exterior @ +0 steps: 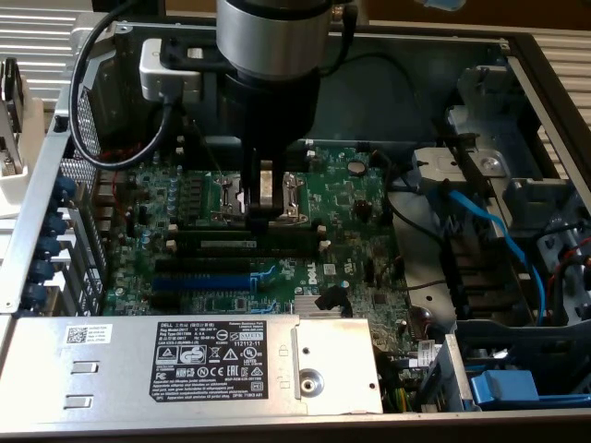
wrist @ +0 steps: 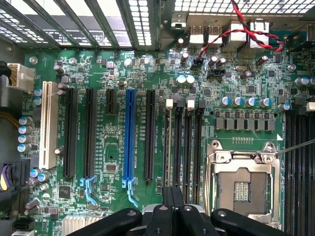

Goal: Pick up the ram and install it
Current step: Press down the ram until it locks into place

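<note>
**Gripper down over the memory slots, ram on edge beneath it**

I have the gripper (exterior: pixel 263 214) low inside the open case (exterior: pixel 55 185), right over the bank of black memory slots (wrist: pixel 189 147) beside the bare processor socket (wrist: pixel 244 179). In the wrist view the fingertips (wrist: pixel 167 206) sit drawn together with no gap I can make out. I read the hand as closed, though I cannot tell whether it is pinching anything or only bearing down.

The ram (exterior: pixel 249 243) appears in the exterior view as a long green strip standing on edge among the slots, directly under the fingers. From the wrist it shows only as a thin pale line (wrist: pixel 170 147) along the slot nearest the expansion connectors. I judge the tool is lined up lengthwise with that slot because the stick can only go in edge-down and square. Whether it is fully seated, I cannot say.

Around it the board (exterior: pixel 351 198) is crowded. The blue expansion slot (wrist: pixel 129 135) and its black neighbours lie just beside the memory bank. The white slot latches (wrist: pixel 170 103) sit at the far end, and the socket's metal lever frame is close on the other side. The labelled power supply (exterior: pixel 222 355) fills the near edge of the exterior view, and blue cables (exterior: pixel 489 231) run well apart toward that view's right.
</note>
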Available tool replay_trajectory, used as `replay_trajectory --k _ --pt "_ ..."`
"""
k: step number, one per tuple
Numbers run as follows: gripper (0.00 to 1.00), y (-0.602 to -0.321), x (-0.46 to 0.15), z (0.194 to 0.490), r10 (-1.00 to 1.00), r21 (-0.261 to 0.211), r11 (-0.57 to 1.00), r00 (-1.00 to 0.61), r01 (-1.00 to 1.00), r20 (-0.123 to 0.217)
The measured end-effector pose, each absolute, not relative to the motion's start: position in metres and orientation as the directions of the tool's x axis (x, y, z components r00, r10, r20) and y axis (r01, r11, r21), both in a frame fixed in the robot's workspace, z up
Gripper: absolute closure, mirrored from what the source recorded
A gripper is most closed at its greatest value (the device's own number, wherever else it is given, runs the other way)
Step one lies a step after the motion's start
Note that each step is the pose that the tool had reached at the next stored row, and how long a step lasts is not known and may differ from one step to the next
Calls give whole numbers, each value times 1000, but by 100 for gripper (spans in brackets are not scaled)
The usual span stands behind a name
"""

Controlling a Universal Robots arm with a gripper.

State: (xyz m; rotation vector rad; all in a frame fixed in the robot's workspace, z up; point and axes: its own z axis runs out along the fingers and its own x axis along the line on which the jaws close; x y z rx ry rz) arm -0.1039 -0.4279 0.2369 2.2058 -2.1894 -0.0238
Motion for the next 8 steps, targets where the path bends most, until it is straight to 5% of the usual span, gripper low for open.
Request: replay_trajectory --k 8 --pt "90 -428 -104 235 -1000 35 -7 8 -999 11"
